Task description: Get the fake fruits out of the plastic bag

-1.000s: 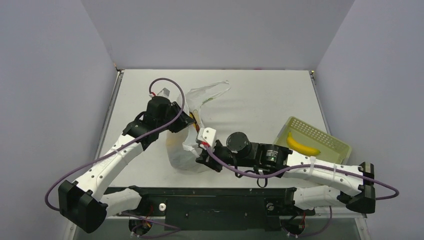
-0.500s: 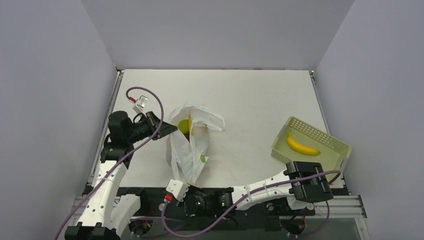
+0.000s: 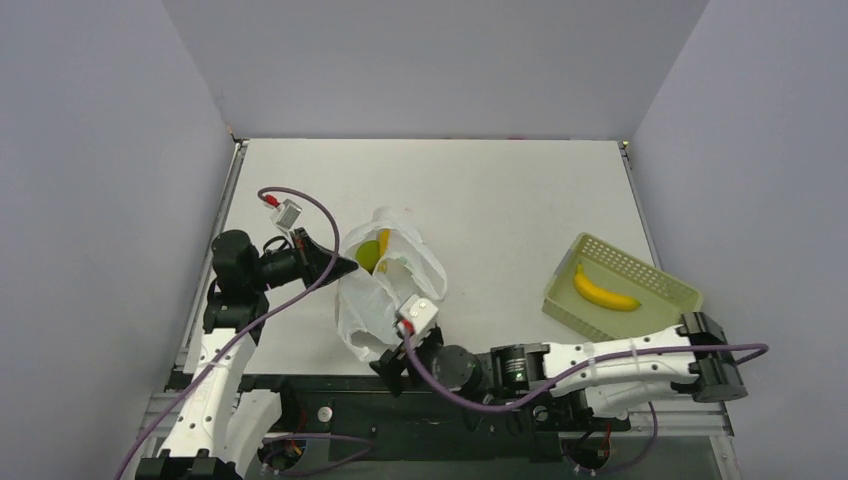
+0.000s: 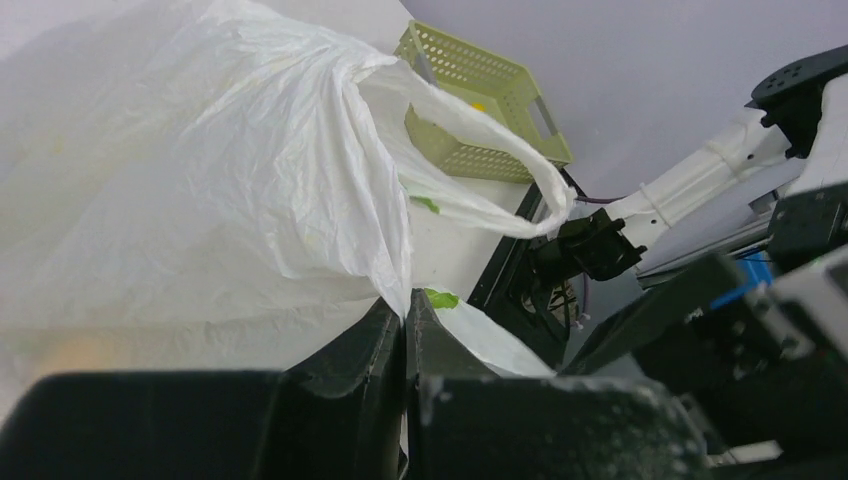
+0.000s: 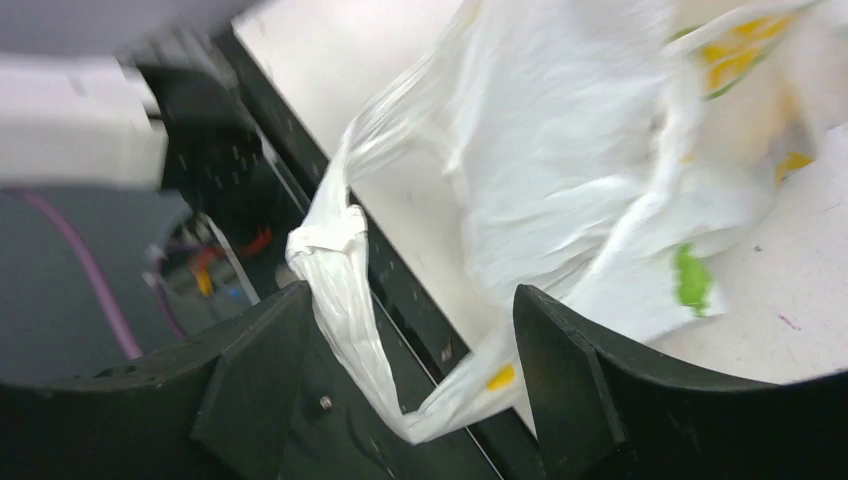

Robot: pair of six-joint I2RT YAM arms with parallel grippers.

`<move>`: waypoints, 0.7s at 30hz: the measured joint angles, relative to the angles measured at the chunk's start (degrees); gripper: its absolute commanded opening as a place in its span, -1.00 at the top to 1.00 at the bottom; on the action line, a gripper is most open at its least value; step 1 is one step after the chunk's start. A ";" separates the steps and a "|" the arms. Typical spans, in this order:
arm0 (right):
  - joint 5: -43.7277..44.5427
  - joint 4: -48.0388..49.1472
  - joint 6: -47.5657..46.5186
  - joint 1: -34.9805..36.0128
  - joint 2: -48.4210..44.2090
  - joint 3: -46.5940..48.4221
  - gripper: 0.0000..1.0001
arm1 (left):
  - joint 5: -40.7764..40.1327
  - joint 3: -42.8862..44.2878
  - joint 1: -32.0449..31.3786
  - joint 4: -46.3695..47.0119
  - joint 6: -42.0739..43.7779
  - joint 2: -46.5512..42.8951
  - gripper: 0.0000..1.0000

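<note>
The white plastic bag (image 3: 385, 290) stands crumpled left of the table's middle, its mouth facing up. Inside the mouth I see a green fruit (image 3: 368, 255) and a yellow one (image 3: 383, 243). My left gripper (image 3: 352, 265) is shut on the bag's left edge; in the left wrist view the film (image 4: 230, 180) is pinched at the tips of that gripper (image 4: 405, 300). My right gripper (image 3: 388, 362) is open at the table's near edge. In the right wrist view a twisted handle loop (image 5: 345, 290) hangs loose between the open fingers (image 5: 570, 380).
A pale yellow-green perforated basket (image 3: 655, 285) sits at the right edge of the table with a yellow banana (image 3: 605, 292) in it. The black base rail (image 3: 450, 410) runs along the near edge, right under the right gripper. White table (image 3: 520, 200) stretches behind the bag.
The left gripper pulled back left and shut on the bag's edge. The right gripper drew the bag's handle toward the near edge, then opened. The bag's mouth now faces up.
</note>
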 measured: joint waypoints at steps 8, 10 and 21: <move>2.34 -3.04 14.78 -14.14 -10.86 -0.07 -0.55 | -0.74 -3.30 0.00 1.88 2.80 -4.02 1.00; 2.82 -4.70 17.81 -17.25 -8.61 0.42 -0.54 | -0.94 -3.67 0.00 1.95 3.15 -3.93 1.00; -1.92 -7.98 19.19 -21.77 -1.49 2.91 -0.49 | -1.44 -3.69 -0.02 1.14 6.08 -3.78 1.00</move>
